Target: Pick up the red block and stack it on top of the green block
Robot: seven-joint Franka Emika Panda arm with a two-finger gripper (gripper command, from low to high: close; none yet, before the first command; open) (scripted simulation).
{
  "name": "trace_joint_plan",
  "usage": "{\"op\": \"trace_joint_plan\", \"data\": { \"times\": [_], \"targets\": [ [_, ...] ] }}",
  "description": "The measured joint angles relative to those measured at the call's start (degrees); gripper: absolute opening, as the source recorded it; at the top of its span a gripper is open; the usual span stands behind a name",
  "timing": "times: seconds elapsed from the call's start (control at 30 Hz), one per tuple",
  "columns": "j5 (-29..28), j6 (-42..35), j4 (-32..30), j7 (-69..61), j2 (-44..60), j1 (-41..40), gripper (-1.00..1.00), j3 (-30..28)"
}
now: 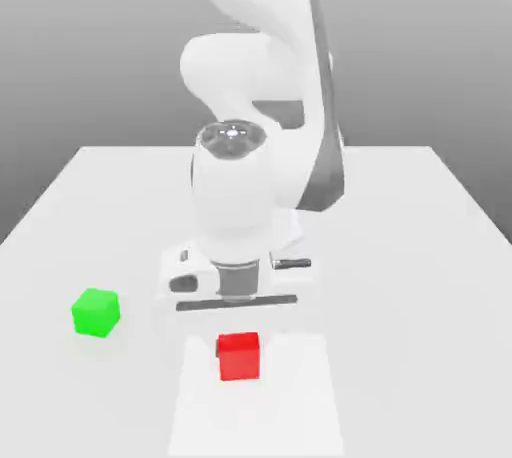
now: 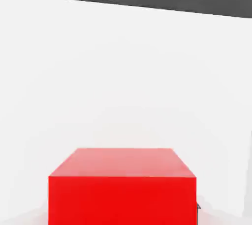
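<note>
The red block [image 1: 239, 357] sits on the white table near the front edge, squarely under my gripper [image 1: 238, 328]. The hand has come straight down over it. In the hand view the red block [image 2: 122, 186] looms very near, and a dark sliver of a fingertip [image 2: 198, 208] presses against its side. The gripper is shut on the red block, which rests on the table. The green block [image 1: 96, 312] stands alone toward the exterior view's left, well apart from the gripper.
The white table [image 1: 400, 246] stretches wide around both cubes. The arm's bulky white body [image 1: 255, 96] rises behind the gripper. A lighter rectangular patch [image 1: 290, 406] marks the tabletop beneath the red block.
</note>
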Motion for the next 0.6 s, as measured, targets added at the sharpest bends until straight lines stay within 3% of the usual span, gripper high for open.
{"op": "trace_joint_plan", "data": {
  "times": [0.43, 0.6],
  "targets": [
    [-6.1, -7.7, -5.1, 13.9, -13.0, -24.2, -1.0, -13.6],
    [-1.7, 0.1, -5.2, 11.6, -5.2, -24.7, -1.0, -14.8]
  ]
}}
